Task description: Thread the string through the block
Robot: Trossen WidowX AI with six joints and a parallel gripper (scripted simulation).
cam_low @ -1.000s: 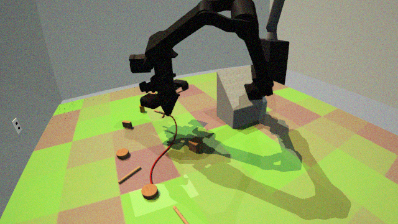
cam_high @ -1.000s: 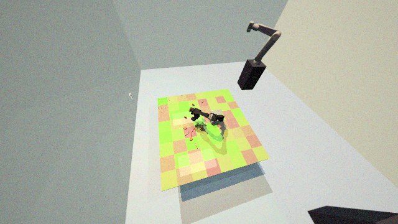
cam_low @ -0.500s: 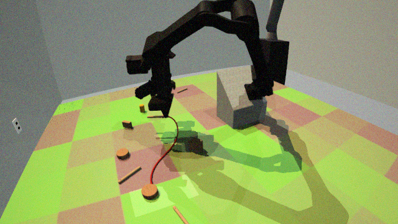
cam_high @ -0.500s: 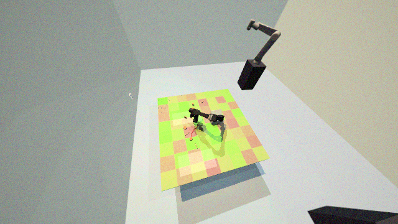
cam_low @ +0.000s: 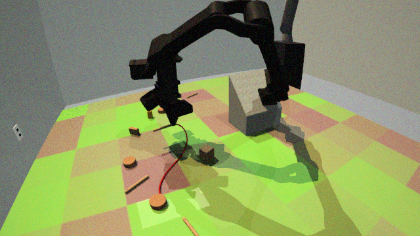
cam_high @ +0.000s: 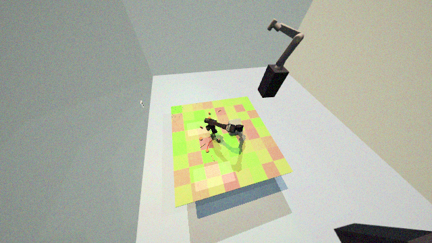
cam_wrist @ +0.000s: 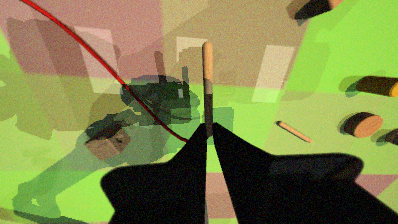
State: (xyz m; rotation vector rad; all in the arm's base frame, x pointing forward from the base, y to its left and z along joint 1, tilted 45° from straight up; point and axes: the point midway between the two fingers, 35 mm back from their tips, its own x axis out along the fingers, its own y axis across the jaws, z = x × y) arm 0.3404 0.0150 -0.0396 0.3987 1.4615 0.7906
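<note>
My gripper point(cam_high: 214, 131) point(cam_low: 174, 123) point(cam_wrist: 208, 127) is shut on the thin wooden stick point(cam_low: 161, 128) point(cam_wrist: 208, 65), above the table. The stick points up and away from the fingertips in the wrist view and looks roughly level. The red string point(cam_low: 186, 137) point(cam_wrist: 100, 57) runs from near the fingertips down to the round button point(cam_high: 207, 150) point(cam_low: 157, 201). The small brown wooden block point(cam_low: 207, 154) point(cam_wrist: 106, 145) stands on the table, apart from the stick, at lower left in the wrist view. A small dark spot shows on it; whether it is the hole is unclear.
A large grey slant-topped block point(cam_low: 237, 106) stands near the arm's base. Loose sticks point(cam_low: 136, 184) point(cam_low: 190, 226) point(cam_wrist: 294, 131), a round disc point(cam_low: 129, 162), a small brick point(cam_low: 134, 131) and a yellow cylinder point(cam_low: 149, 115) point(cam_wrist: 392, 89) lie or stand around.
</note>
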